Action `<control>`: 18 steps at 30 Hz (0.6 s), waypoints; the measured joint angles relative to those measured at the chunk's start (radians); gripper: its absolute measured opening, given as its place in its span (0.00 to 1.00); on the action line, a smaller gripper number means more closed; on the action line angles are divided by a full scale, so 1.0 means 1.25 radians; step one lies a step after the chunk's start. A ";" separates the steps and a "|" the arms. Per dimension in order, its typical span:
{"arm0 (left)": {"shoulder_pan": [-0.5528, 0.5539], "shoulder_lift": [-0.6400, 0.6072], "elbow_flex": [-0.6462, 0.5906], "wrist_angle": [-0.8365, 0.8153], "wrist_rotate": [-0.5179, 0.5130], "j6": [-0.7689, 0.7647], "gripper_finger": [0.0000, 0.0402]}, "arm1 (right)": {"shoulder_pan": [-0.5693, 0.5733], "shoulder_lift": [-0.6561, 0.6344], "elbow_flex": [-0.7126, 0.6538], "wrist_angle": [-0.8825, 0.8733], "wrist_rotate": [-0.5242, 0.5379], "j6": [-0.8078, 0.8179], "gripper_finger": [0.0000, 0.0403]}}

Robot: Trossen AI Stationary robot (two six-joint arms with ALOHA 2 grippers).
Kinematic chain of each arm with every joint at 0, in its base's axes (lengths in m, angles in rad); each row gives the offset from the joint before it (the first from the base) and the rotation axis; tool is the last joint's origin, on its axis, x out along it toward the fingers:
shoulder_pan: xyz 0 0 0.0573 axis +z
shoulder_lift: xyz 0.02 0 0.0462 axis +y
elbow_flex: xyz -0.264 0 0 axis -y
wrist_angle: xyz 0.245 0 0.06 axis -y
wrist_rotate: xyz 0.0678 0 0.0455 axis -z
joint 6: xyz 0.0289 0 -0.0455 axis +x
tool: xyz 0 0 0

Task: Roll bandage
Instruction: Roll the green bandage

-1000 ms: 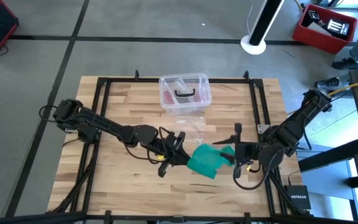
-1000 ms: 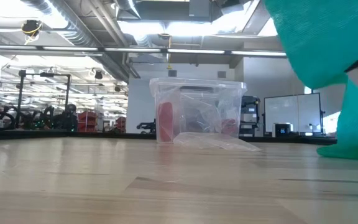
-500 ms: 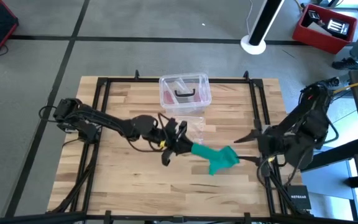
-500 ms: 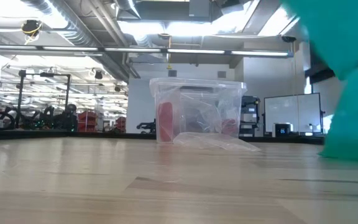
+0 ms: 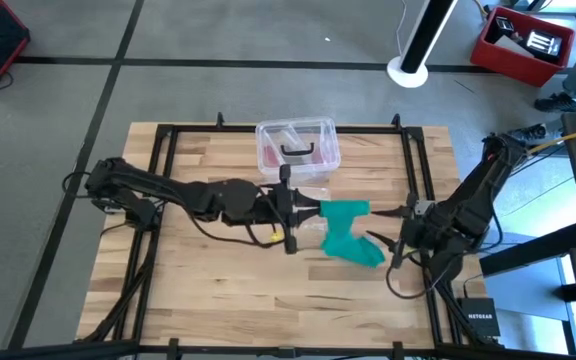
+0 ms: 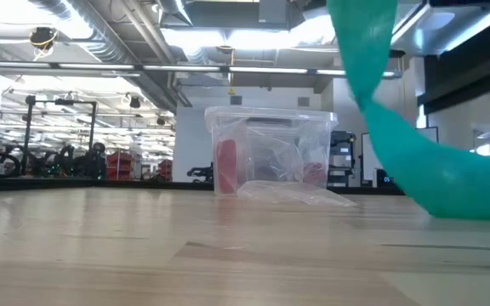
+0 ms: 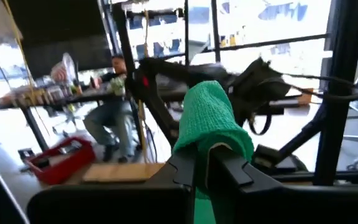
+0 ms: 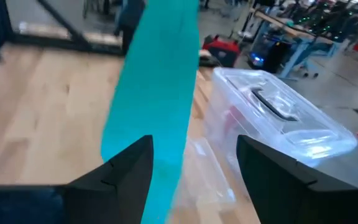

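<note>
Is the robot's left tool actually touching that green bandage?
Touching. The left wrist view shows the left tool shut on the bandage, the green fabric pinched between its dark fingers. The high view agrees.

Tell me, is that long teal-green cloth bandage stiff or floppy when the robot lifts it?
Probably floppy: the teal-green cloth bandage droops from the shut left gripper down onto the wooden table. It looks light, and its woven texture likely resists slipping.

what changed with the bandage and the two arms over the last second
The left end effector, shut on the bandage, carried it toward the clear box. The right end effector let go, drew back and now stands open beside the trailing end. The box stayed put.
</note>
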 joint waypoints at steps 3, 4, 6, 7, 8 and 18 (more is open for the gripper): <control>-0.021 0.000 0.073 -0.051 -0.035 0.029 0.04 | 0.000 -0.013 -0.001 0.128 -0.013 -0.098 0.58; -0.028 0.000 0.097 -0.066 -0.043 0.041 0.04 | 0.000 -0.013 0.007 0.172 -0.019 -0.140 0.58; -0.043 0.000 0.147 -0.090 -0.052 0.059 0.04 | 0.000 -0.013 0.035 0.238 -0.034 -0.220 0.58; -0.050 0.000 0.171 -0.099 -0.052 0.065 0.04 | 0.000 -0.013 0.053 0.255 -0.050 -0.249 0.58; -0.059 -0.001 0.194 -0.110 -0.053 0.073 0.04 | 0.000 -0.013 0.073 0.261 -0.069 -0.270 0.58; -0.103 -0.003 0.233 -0.367 0.035 0.035 0.04 | 0.000 -0.006 0.094 0.210 -0.109 -0.239 0.58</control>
